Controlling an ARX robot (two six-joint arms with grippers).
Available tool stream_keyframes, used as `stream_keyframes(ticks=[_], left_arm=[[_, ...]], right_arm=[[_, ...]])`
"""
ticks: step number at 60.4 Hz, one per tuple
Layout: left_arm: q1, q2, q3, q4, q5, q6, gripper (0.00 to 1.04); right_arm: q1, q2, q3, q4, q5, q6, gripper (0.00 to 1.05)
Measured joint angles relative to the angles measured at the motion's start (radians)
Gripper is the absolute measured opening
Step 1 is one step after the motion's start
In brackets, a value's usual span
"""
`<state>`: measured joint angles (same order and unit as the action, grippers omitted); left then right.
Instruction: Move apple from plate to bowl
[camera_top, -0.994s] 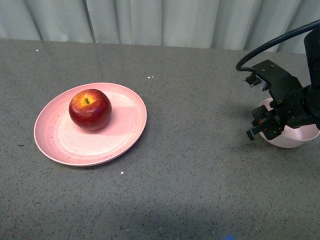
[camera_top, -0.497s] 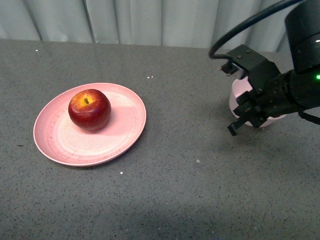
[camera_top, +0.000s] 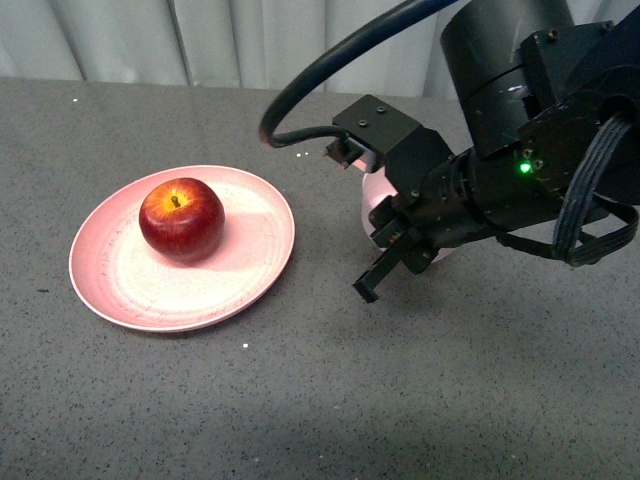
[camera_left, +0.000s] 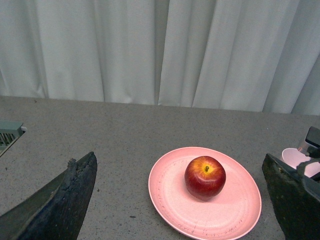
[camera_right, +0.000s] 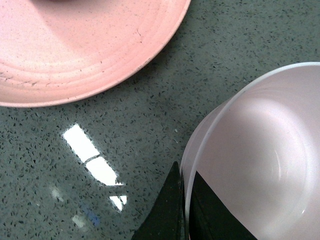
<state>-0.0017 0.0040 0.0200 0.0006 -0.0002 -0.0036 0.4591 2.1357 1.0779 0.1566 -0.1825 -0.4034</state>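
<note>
nearest you, your left gripper hangs back from the work with its jaws spread wide and nothing between them. from there it looks straight at the apple, which i'd read as lining up for the pick.

next out on the grey table lies the plate. the apple sits on it stem up, a little toward the far side, with nothing touching it, so the transfer itself is not yet begun.

at about the same depth, off to the right, your right gripper is pinched on the rim of the bowl, one finger outside the wall and one inside. i'd guess it holds the rim because the bowl is too wide to span. the bowl is empty and just beside the plate's right edge, with a strip of table between them; that closeness would keep the apple's trip short. you can't tell whether the bowl rests on the table or is lifted.

behind everything hangs a pale curtain.
</note>
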Motion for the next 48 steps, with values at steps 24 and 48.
stream_keyframes(ticks=[24, 48], left_arm=[[0.000, 0.000, 0.000, 0.000, 0.000, 0.000, 0.98], [0.000, 0.000, 0.000, 0.000, 0.000, 0.000, 0.98]], right_arm=[[0.024, 0.066, 0.034, -0.006, 0.016, 0.036, 0.11], [-0.003, -0.053, -0.032, 0.068, -0.007, 0.121, 0.79]])
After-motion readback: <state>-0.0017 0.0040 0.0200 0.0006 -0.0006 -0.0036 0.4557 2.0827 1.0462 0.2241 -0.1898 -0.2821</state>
